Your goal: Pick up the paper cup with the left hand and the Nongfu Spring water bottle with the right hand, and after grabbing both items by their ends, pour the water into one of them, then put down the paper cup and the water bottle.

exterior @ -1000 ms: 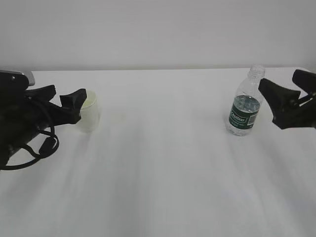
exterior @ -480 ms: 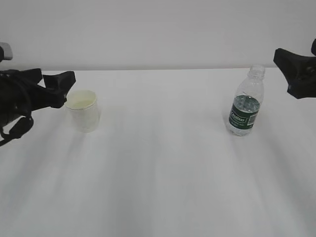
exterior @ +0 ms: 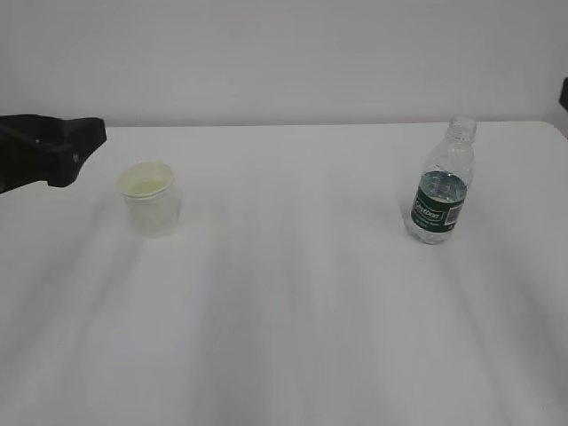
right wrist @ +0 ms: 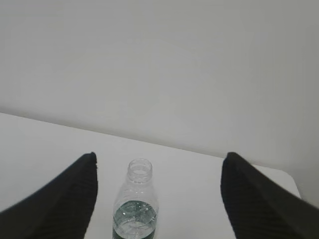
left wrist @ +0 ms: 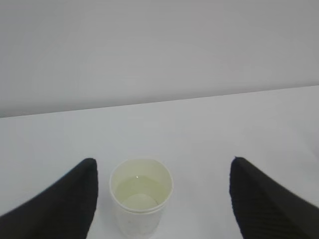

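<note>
A: White worktop (exterior: pixel 293 293) status?
B: Paper cup (exterior: pixel 150 197) upright at left; Nongfu Spring water bottle (exterior: pixel 441 197) upright at right, well apart.
A: Hands?
B: Left hand (left wrist: pixel 159 199) spread, empty. Right hand (right wrist: pixel 157 196) spread; apparently clear of bottle.
</note>
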Motion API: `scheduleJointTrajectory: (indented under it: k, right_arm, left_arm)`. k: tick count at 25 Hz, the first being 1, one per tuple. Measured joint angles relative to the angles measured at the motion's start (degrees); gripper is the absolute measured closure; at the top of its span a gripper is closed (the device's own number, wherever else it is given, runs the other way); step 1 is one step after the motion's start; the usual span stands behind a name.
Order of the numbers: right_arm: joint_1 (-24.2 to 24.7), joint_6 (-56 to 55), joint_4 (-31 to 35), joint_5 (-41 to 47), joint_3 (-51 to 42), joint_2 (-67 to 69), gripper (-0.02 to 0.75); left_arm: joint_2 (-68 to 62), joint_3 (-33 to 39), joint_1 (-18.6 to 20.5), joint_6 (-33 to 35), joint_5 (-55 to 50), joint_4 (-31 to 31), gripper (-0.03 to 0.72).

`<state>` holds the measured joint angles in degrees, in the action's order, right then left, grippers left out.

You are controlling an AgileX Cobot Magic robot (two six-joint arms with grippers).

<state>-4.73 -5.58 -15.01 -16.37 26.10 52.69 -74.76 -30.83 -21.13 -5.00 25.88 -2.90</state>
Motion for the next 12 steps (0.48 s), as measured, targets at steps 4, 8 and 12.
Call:
scheduleJointTrajectory:
  k: [4,8,12]
  right_arm:
    - [0.0,-0.23,0.11,4.96,0.0,-6.17,0.151]
    - [0.0,-0.34,0.22,12.19,0.0,-11.87,0.152]
    - [0.0,-0.43,0.32,17.8,0.0,-17.68,0.152]
  left_arm:
    - [6.13,0.13,0.0,0.0,-6.51,0.0,0.1]
    - [12.27,0.17,0.0,0.0,-14.4,0.0,0.1]
    - [17.19,0.39,0.0,0.0,-20.04,0.0,0.1]
